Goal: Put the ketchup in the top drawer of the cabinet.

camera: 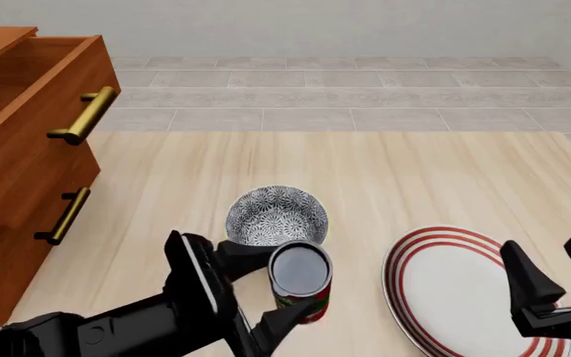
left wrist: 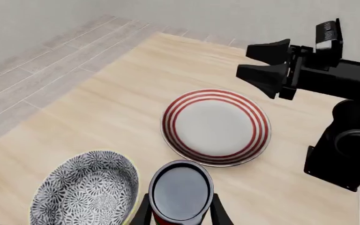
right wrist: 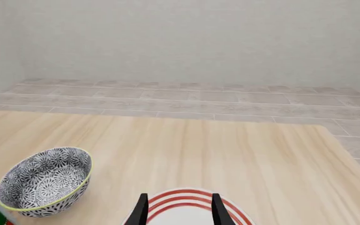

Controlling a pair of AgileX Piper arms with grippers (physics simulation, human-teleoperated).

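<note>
Black left gripper (camera: 283, 292) at the near edge of the bench (camera: 385, 178), clamped around the ketchup (camera: 299, 280), one finger on either side of the red can. Ketchup upright, dark silver-rimmed top facing up, just near of the grey patterned bowl (camera: 276, 215) and close beside it. To the right, near edge: red-striped white plate (camera: 444, 286), flat on the pale wood. Right gripper (camera: 559, 277) poised over the plate's right part, fingers spread apart, grasping nothing. Same spread fingers seen in the left wrist view (left wrist: 264, 65), beyond the plate (left wrist: 216, 126), with the can (left wrist: 181, 191) between that camera's own fingers and the bowl (left wrist: 86, 190) alongside. Farther back and left: reddish-brown cabinet (camera: 13, 245) at the bench's left edge, top drawer (camera: 38, 119) pulled out and open, brass bar handle (camera: 85, 113) on its front, lower drawer (camera: 27, 223) shut beneath. Beyond the bench, grey tiled floor (camera: 365, 97) and pale wall.
</note>
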